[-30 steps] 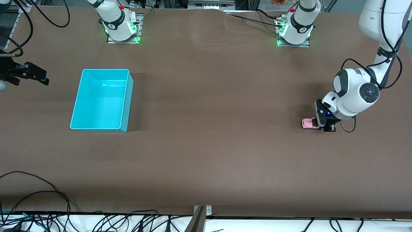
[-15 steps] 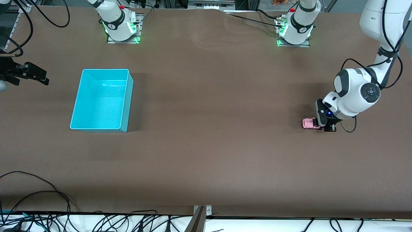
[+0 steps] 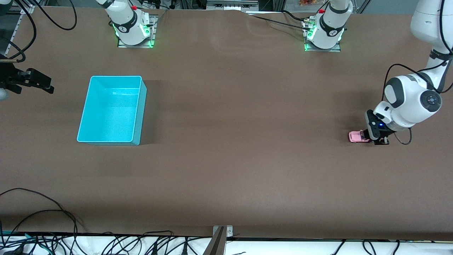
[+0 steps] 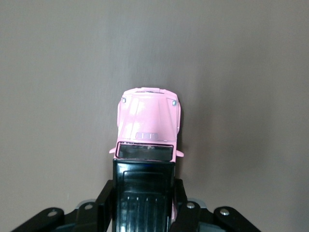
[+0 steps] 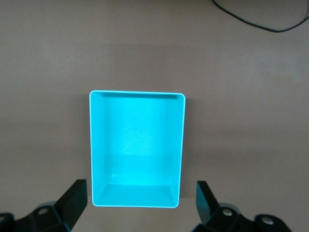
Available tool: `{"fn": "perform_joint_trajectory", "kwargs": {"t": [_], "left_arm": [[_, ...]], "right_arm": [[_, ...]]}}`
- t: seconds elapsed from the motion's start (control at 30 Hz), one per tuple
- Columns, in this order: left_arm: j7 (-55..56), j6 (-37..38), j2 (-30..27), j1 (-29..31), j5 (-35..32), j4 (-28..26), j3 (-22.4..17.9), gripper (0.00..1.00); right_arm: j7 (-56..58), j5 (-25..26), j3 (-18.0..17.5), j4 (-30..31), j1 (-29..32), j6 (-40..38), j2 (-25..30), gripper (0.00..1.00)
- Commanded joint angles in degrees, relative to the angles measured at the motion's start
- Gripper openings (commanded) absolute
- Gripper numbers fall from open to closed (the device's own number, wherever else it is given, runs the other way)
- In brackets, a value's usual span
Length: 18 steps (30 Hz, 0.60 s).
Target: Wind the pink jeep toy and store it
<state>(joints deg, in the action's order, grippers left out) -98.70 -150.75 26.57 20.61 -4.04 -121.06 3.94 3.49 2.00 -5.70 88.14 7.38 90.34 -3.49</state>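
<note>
Item, winding step: my left gripper (image 3: 376,139) had its fingers clamped on the black-roofed rear of the pink jeep toy (image 3: 356,137), wheels on the brown worktop (image 3: 233,159) at the left arm's end, well apart from the turquoise bin (image 3: 139,109). Item, waiting: my right gripper (image 3: 44,85), fingers spread, hung above the worktop beside that empty bin. Next move, as I judged: drag the jeep backward with downward pressure, then carry it to the bin.

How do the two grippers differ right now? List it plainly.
1. The left gripper is shut on the pink jeep toy down at the table, toward the left arm's end; the right gripper holds nothing.
2. The left gripper's fingers clamp the toy's black roof; the right gripper is open, waiting beside the turquoise bin, toward the right arm's end.
Both are black two-finger grippers.
</note>
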Motion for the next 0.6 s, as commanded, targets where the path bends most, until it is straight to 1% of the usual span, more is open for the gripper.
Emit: {"fn": "perform_joint_trajectory", "kwargs": {"t": [0.0,0.13,0.3,0.57], "left_arm": [[-5.4,-0.5,6.2,4.8,-0.4,6.4,0.6,0.10],[-8.8,-0.5,8.6,7.2,-0.3,9.3,1.1,0.10],[-10.4,-0.4,9.3,10.4,-0.3,10.5,3.4,0.11],[-10.5,-0.4,9.3,11.0,-0.3,11.1,3.7,0.12]], "right_arm": [[0.8,0.0,-0.1,0.5,0.2,-0.2,0.5,1.00],[0.8,0.0,-0.1,0.5,0.2,-0.2,0.5,1.00],[0.8,0.0,-0.1,0.5,0.2,-0.2,0.5,1.00],[0.8,0.0,-0.1,0.5,0.2,-0.2,0.5,1.00]]}}
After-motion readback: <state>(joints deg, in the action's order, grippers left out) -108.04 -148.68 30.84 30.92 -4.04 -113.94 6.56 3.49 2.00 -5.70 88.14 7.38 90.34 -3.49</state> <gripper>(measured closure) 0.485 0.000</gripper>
